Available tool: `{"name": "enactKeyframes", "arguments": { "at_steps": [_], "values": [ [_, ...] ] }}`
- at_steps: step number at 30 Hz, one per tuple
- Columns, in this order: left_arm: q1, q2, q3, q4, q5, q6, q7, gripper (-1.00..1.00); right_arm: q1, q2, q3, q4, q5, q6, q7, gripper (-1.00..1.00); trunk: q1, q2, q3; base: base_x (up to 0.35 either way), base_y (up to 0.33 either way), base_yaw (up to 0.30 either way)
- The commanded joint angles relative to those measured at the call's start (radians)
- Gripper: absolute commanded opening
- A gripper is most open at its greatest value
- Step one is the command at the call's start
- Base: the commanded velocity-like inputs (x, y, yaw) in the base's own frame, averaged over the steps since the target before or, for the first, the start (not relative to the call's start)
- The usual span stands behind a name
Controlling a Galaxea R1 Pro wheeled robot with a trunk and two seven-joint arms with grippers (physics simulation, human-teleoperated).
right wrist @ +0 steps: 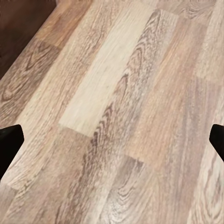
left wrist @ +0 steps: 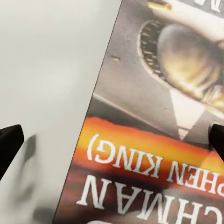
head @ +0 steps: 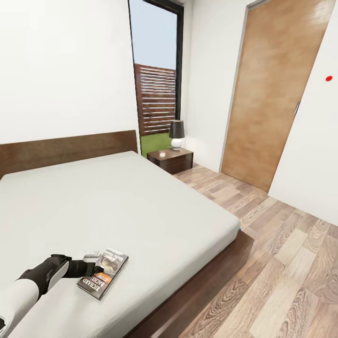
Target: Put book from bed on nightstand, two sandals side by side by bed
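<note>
Bedroom walls point(head: 61, 70) are white, and wood-plank floor point(head: 281, 263) runs along the 3 o'clock side of the bed in the head view. The bed point(head: 117, 206), a low dark-framed double with a smooth pale mattress and a plain brown headboard point(head: 65, 149), takes up most of the 9 o'clock half of that view. A tall wooden door point(head: 272, 89) stands at about 1 o'clock, and a dark-framed window point(head: 157, 65) at 12 o'clock looks onto grass and a slatted brown fence. Just beyond the bed's far corner sits the nightstand point(head: 171, 160), a small dark brown cabinet carrying a lamp point(head: 177, 134) with a black shade and a round white base.

The book point(head: 104, 272) lies flat on the mattress near the bed's near edge, at roughly 7 o'clock in the head view, its orange band and white "RICHARD BACHMAN" lettering facing up. The left arm point(head: 28, 284) reaches across the mattress to it, and the left end effector point(head: 96, 268) sits over the book's left long edge. In the left wrist view its dark fingertips point(left wrist: 9, 140) are spread wide, with the book's edge between them; whether either tip touches the cover is hard to tell.

The right end effector's fingertips point(right wrist: 10, 142) are likewise spread apart above bare floor planks point(right wrist: 116, 116), holding nothing.
</note>
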Motion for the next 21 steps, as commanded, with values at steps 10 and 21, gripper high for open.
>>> {"name": "enactKeyframes", "arguments": {
  "at_steps": [10,21],
  "values": [
    [0.001,0.001,-0.01,0.0,-0.007,0.003,-0.001,1.0,-0.001,0.001,-0.008,0.001,0.01,-0.01,0.009,1.0,0.0,0.0,-0.001,0.0,0.0,0.0],
    [0.001,0.001,-0.01,0.0,-0.007,0.003,-0.001,1.0,-0.001,0.001,-0.008,0.001,0.01,-0.01,0.009,1.0,0.0,0.0,-0.001,0.0,0.0,0.0]
  ]
}}
